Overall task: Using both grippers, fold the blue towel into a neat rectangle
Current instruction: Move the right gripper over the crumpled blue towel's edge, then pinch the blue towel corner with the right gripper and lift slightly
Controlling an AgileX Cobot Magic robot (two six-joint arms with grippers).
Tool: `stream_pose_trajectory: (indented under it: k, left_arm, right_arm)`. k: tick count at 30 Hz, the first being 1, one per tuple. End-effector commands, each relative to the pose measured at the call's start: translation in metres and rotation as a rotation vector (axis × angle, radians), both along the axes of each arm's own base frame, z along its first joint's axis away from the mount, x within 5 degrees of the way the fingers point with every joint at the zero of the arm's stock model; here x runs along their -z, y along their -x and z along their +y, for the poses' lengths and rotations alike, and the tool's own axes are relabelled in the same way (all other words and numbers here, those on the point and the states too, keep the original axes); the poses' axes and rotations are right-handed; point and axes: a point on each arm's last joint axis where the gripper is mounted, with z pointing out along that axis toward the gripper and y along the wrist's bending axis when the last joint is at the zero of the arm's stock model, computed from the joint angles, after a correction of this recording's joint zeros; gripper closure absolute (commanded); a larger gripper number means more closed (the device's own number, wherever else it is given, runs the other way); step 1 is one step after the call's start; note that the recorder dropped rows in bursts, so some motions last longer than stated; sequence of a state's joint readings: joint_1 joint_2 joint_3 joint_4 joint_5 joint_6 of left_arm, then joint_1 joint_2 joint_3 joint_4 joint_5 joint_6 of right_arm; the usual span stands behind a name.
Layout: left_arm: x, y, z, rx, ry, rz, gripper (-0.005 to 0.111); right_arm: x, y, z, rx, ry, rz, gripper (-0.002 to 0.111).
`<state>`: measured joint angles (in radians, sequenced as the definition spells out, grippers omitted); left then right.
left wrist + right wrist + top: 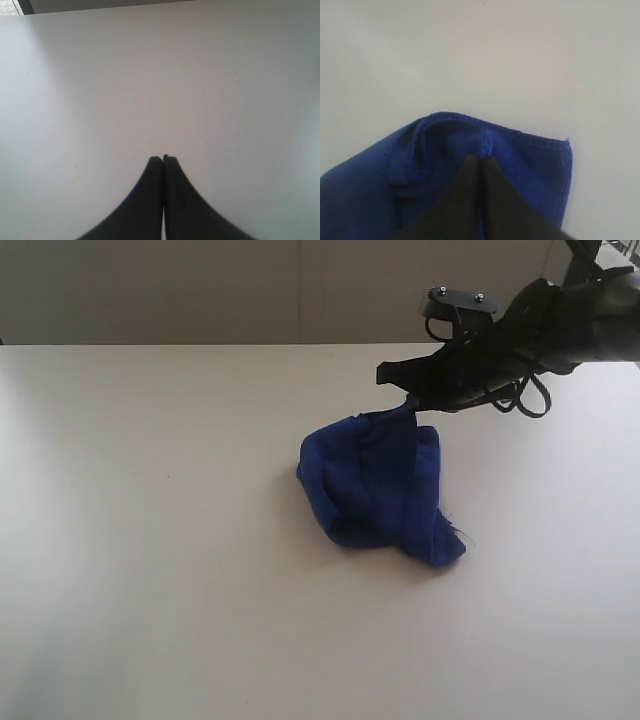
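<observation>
Item: we list one blue towel (380, 485), bunched into a loose heap, not laid flat.
Location: we find it on the bench (150, 540), right of centre in the exterior view, with bare surface all around it.
Long axis: as the heap lies, we see its longer run slant from the lifted edge at the far side down to a loose corner (452, 545) nearer the camera and further right.
Pointing: that corner points to the lower right of the exterior view. The raised peak points up into the right gripper (408, 400).
Right gripper: we note its jaws pressed together on a fold of the towel's hemmed edge, with cloth bulging on both sides of the tips.
Left gripper (163, 159): we note its jaws closed tip to tip, holding nothing, over bare bench. We do not see it in the exterior view.
Folds: we count several deep creases. We cannot tell the layers apart.
</observation>
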<state>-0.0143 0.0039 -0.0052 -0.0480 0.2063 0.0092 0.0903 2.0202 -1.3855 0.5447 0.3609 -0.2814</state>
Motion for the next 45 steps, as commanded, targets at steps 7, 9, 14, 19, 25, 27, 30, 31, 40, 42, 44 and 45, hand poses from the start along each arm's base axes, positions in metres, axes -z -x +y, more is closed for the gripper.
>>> stream_pose_trajectory:
  k: [7, 9, 14, 19, 25, 27, 30, 31, 40, 42, 44, 45]
  left_arm:
    - [0.0013, 0.0001, 0.0001, -0.005, 0.01, -0.001, 0.107]
    - [0.0013, 0.0001, 0.0001, -0.005, 0.01, -0.001, 0.107]
    - [0.0013, 0.0001, 0.0001, -0.005, 0.01, -0.001, 0.107]
    - [0.0013, 0.0001, 0.0001, -0.005, 0.01, -0.001, 0.107]
    - [0.0013, 0.0001, 0.0001, -0.005, 0.01, -0.001, 0.107]
    - [0.0013, 0.0001, 0.0001, -0.005, 0.01, -0.001, 0.107]
    - [0.0013, 0.0001, 0.0001, -0.005, 0.01, -0.001, 0.107]
    - [0.0013, 0.0001, 0.0001, -0.005, 0.01, -0.001, 0.107]
    - [0.0013, 0.0001, 0.0001, -0.005, 0.01, -0.001, 0.107]
    - [0.0013, 0.0001, 0.0001, -0.005, 0.01, -0.001, 0.107]
    - [0.0013, 0.0001, 0.0001, -0.005, 0.01, -0.001, 0.107]
    - [0.0013, 0.0001, 0.0001, -0.005, 0.01, -0.001, 0.107]
  right_arm:
    - [-0.0041, 0.0055, 0.0018, -0.036, -0.003, 0.033, 0.108]
    - [-0.0038, 0.006, 0.0021, -0.04, -0.003, 0.039, 0.108]
    - [-0.0034, 0.0066, 0.0024, -0.061, 0.009, 0.041, 0.108]
    - [-0.0036, 0.0063, 0.0022, -0.059, 0.009, 0.038, 0.108]
    - [-0.003, 0.0073, 0.0026, -0.066, 0.008, 0.049, 0.108]
    - [-0.0032, 0.0069, 0.0024, -0.064, 0.01, 0.044, 0.108]
    - [-0.0041, 0.0054, 0.0016, -0.054, 0.014, 0.025, 0.108]
    - [-0.0041, 0.0054, 0.0016, -0.054, 0.014, 0.025, 0.108]
    - [-0.0048, 0.0042, 0.001, -0.048, 0.019, 0.011, 0.108]
    - [-0.0045, 0.0047, 0.0012, -0.046, 0.014, 0.019, 0.108]
    - [-0.0042, 0.0052, 0.0015, -0.049, 0.012, 0.024, 0.108]
    - [-0.0041, 0.0053, 0.0016, -0.05, 0.012, 0.027, 0.108]
